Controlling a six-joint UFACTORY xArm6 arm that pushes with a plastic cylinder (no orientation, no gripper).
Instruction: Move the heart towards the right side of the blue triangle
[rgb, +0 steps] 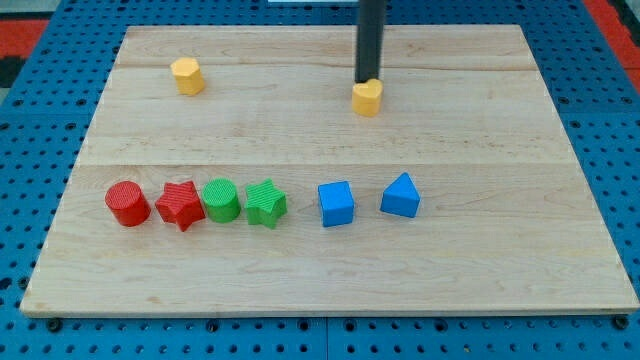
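My tip (369, 81) is the lower end of a dark rod that comes down from the view's top. It stands right at the upper edge of the yellow heart (367, 99), on the upper middle of the wooden board (480, 120). The blue triangle (401, 196) lies lower down, a little to the view's right of the heart and about a third of the board's height below it. A blue cube (336, 204) sits just left of the triangle.
A yellow hexagon-like block (187, 76) lies at the upper left. A row runs along the lower left: red cylinder (127, 204), red star (180, 206), green cylinder (220, 200), green star (266, 204).
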